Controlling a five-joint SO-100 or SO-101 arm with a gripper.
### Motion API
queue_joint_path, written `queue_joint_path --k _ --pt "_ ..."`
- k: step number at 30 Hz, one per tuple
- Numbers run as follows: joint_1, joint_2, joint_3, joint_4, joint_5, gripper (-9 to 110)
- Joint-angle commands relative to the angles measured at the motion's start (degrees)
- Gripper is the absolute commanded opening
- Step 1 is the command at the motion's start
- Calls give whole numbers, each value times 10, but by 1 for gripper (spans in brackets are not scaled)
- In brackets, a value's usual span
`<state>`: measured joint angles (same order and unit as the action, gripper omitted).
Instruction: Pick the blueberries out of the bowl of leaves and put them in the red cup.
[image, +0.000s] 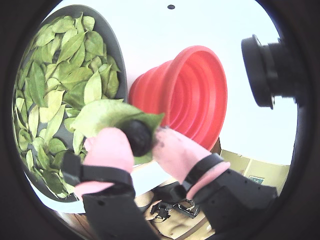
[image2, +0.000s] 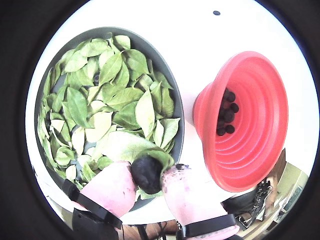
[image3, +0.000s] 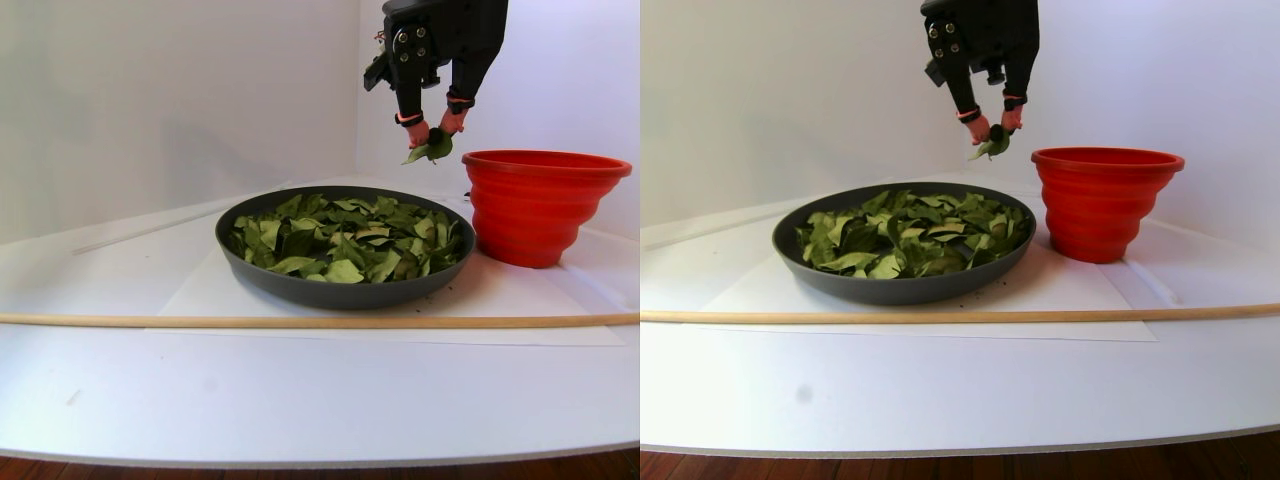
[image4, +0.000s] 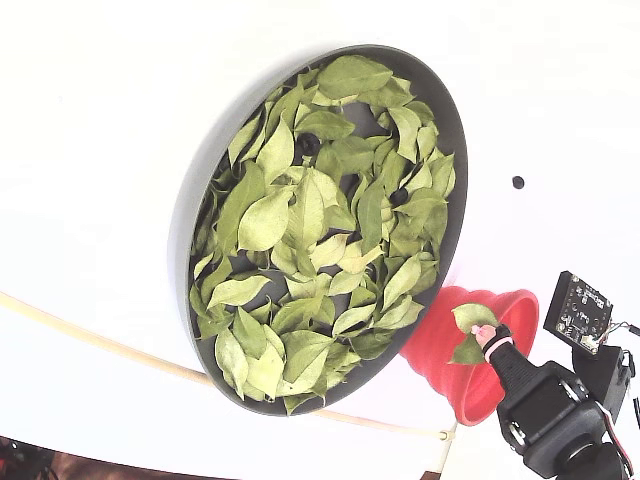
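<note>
Pinching a blueberry (image2: 146, 173) together with a stray leaf (image2: 125, 145), the end effector (image2: 150, 176) hangs above the bowl (image2: 177, 107) rim. The red cup (image2: 250, 125) sits at three o'clock; the carry must finish there, ideally shedding the leaf.

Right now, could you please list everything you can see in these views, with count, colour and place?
bowl: one, dark grey, on the white table, left of the cup in both wrist views.
leaves: many, green to yellowish, filling the bowl; one more is caught in the gripper.
blueberries: several, blue-black, inside the cup; two show among the leaves in the fixed view; one is held.
red cup: one, ribbed, beside the bowl.
wooden stick: one, pale, lying in front of the bowl in the stereo pair view.
black dot: one, on the table.
gripper: one, pink fingertips, raised, shut on a berry and leaf.
</note>
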<state>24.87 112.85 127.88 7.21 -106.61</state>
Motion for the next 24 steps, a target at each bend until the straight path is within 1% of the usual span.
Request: queue_joint_path --k 1,24 --pt "21 50 -43 1 -3 9" --pt "97 33 -82 1 -48 9"
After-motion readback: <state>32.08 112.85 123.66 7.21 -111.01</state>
